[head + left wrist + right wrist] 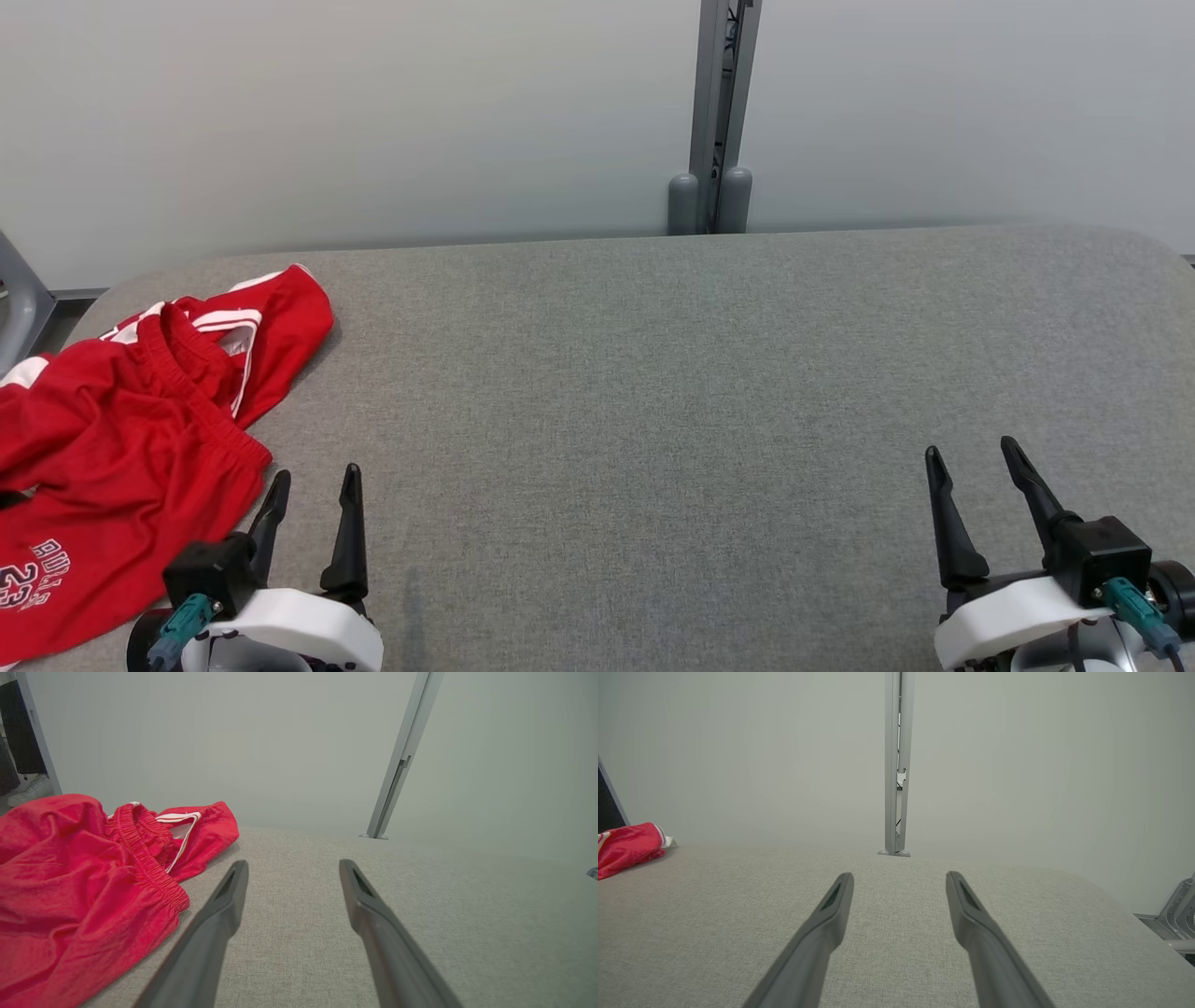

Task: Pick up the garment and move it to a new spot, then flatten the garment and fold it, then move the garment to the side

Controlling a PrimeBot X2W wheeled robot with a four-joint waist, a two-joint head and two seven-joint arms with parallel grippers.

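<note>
The garment (140, 429) is a pair of red shorts with white stripes and white lettering, lying crumpled at the left end of the grey table (653, 420). In the left wrist view the garment (84, 891) spreads over the left half, its elastic waistband rumpled. My left gripper (316, 476) stands open at the lower left, just right of the cloth, touching nothing; its fingers (219, 914) frame bare table. My right gripper (971, 453) is open at the lower right, far from the cloth. The right wrist view has the garment (626, 847) far left.
A pale wall runs behind the table with a grey metal post (719, 112) at its middle. Metal frame parts stand at the far left (19, 308) and beyond the table's right end (1176, 914). The table's corners are rounded.
</note>
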